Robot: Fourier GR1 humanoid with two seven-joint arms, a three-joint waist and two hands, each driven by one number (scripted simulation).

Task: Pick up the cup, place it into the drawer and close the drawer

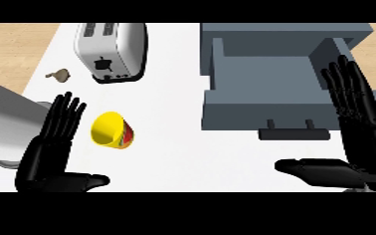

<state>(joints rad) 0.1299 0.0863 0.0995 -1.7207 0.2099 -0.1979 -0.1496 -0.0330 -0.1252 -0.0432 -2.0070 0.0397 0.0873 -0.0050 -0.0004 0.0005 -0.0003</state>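
A yellow cup (112,130) with a red and green side stands upright on the white counter (183,144), its mouth facing up. My left hand (51,144) stands open just left of the cup, fingers straight and pointing up, not touching it. The grey drawer (268,87) is pulled open at the right, its inside bare, with a dark handle (294,133) on its front. My right hand (352,119) is open at the right edge, fingers straight beside the drawer's right wall, thumb stretched out low toward the left.
A silver toaster (112,50) stands at the back left of the counter. A small tan object (58,73) lies left of it. A grey metal canister (18,122) fills the left edge behind my left hand.
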